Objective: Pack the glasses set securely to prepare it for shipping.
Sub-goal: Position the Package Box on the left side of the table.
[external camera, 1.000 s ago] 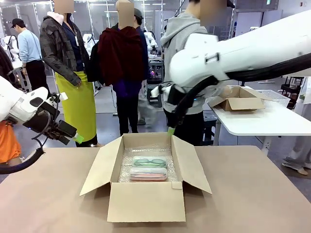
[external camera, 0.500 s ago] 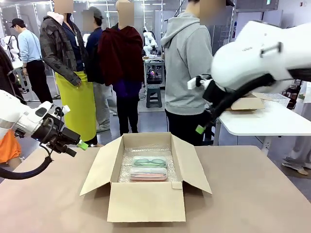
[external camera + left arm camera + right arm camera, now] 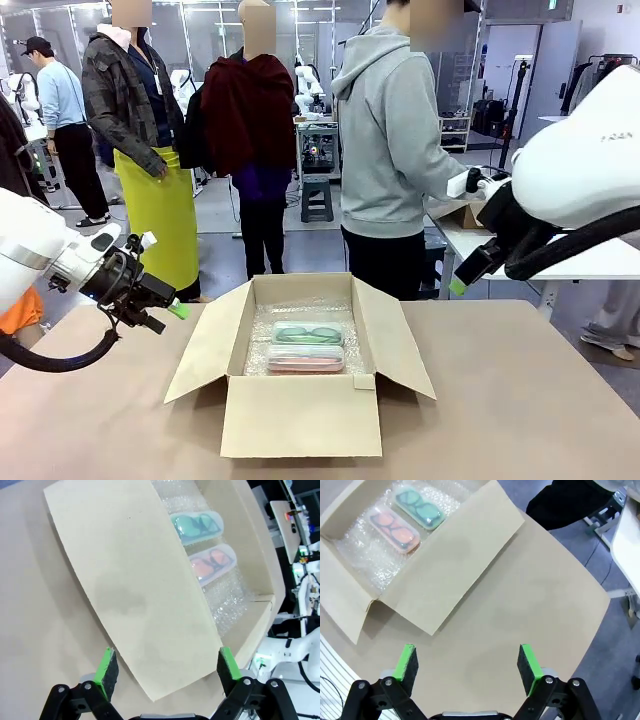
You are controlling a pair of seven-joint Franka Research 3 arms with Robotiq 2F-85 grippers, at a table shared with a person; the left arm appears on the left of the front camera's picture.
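Brown desk (image 3: 520, 400) carries an open cardboard box (image 3: 300, 415) lined with bubble wrap (image 3: 300, 312). Inside lies the glasses set: the mint-green case (image 3: 307, 333) toward 12 o'clock, the pinkish case (image 3: 305, 358) just beside it toward 6. At the box's 9 o'clock the left claw (image 3: 165, 305) hovers, jaws spread wide and empty. The right claw (image 3: 460, 280) hangs at 2 o'clock, equally wide and empty.

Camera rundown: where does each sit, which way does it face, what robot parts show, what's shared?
Front: fixed between arms, facing across the table at the person; left gripper, right gripper at the sides.
Left wrist: on left arm, looking down past the open left gripper at the box.
Right wrist: likewise on right arm, open right gripper below.
Shared: box with mint-green case and pinkish case.
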